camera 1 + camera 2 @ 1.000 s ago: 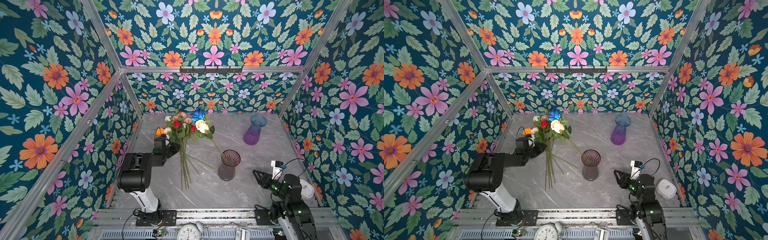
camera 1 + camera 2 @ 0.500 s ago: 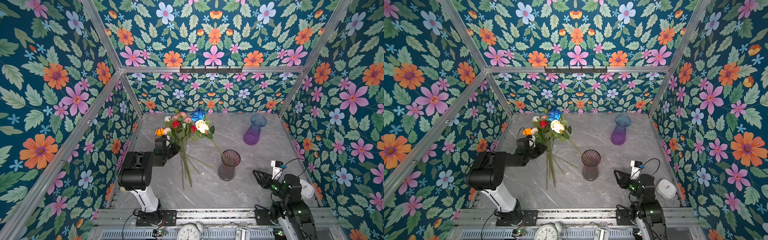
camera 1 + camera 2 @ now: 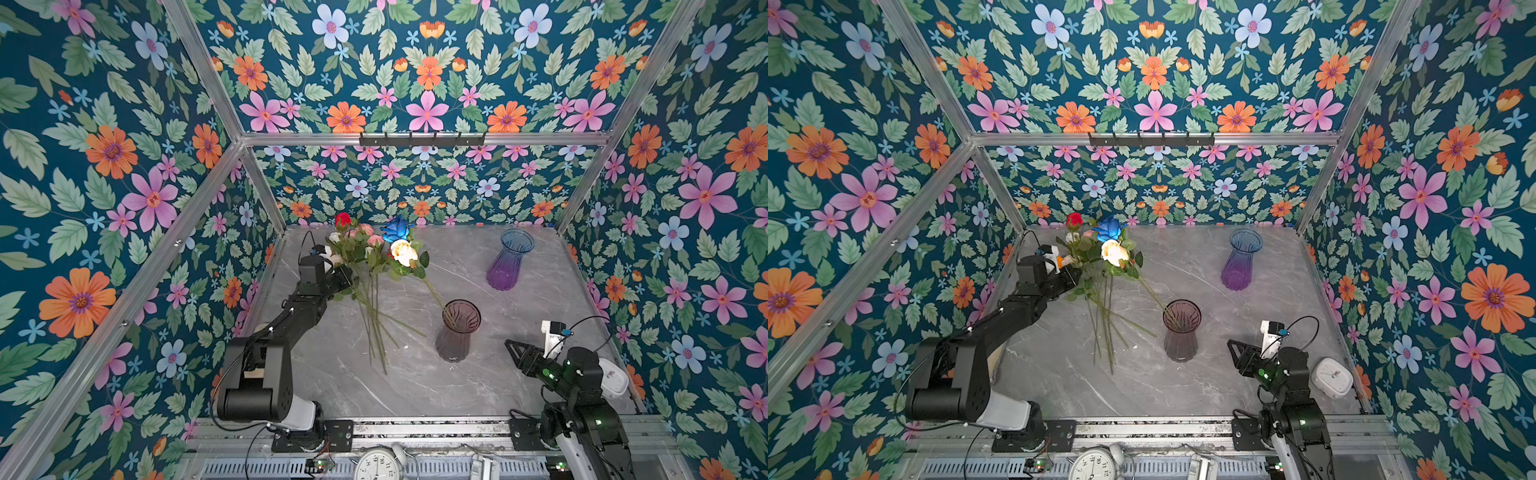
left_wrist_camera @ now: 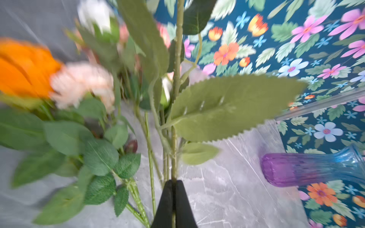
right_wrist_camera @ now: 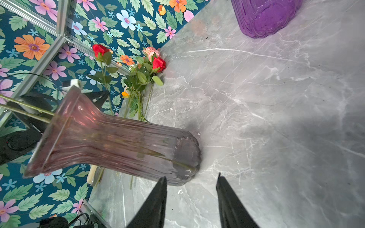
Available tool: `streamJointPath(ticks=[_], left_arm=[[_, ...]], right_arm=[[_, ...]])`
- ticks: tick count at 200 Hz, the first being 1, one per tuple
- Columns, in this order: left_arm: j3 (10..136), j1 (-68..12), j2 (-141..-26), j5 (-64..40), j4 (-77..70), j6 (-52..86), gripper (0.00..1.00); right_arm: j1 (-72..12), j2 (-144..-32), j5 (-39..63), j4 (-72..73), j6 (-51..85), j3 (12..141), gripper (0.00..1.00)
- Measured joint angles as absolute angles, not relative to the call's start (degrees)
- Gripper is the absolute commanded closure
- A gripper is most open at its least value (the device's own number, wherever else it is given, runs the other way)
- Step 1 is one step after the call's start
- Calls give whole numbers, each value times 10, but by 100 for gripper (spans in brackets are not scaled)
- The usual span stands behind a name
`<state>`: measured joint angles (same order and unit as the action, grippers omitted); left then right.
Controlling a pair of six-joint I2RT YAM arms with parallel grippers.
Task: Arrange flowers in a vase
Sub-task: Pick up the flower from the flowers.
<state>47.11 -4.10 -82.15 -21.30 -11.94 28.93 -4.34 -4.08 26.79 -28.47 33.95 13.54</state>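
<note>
My left gripper (image 4: 173, 184) is shut on the thin green stem (image 4: 174, 150) of one of the flowers, a red rose (image 3: 342, 219) (image 3: 1074, 220) held up above the bunch. The other flowers (image 3: 365, 253) (image 3: 1088, 253) lie on the grey table at the back left, with their stems (image 3: 374, 328) fanned toward the front. A smoky pink vase (image 3: 457, 332) (image 3: 1180, 330) (image 5: 118, 138) stands mid-table and holds a blue rose (image 3: 395, 228) and a white rose (image 3: 404, 251). My right gripper (image 3: 513, 349) (image 5: 191, 179) is open and empty, just right of that vase.
A blue-and-purple vase (image 3: 509, 259) (image 3: 1241, 259) stands empty at the back right. A white alarm clock (image 3: 1332, 376) sits by the right wall behind my right arm. A round clock (image 3: 376, 465) lies below the table's front rail. Patterned walls close in three sides.
My left gripper has shut on the red rose's stem and lifted it up and toward the back wall. The right arm has not moved.
</note>
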Motion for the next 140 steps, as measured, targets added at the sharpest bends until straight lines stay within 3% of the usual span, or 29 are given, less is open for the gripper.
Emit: streamJointPath(ticks=[51, 140], left_arm=[[484, -49, -715, -150, -17, 245, 100], [458, -90, -487, -209, -20, 253, 100]], right_arm=[[-43, -43, 268, -284, 341, 135, 57], [-43, -45, 268, -284, 341, 135, 55]])
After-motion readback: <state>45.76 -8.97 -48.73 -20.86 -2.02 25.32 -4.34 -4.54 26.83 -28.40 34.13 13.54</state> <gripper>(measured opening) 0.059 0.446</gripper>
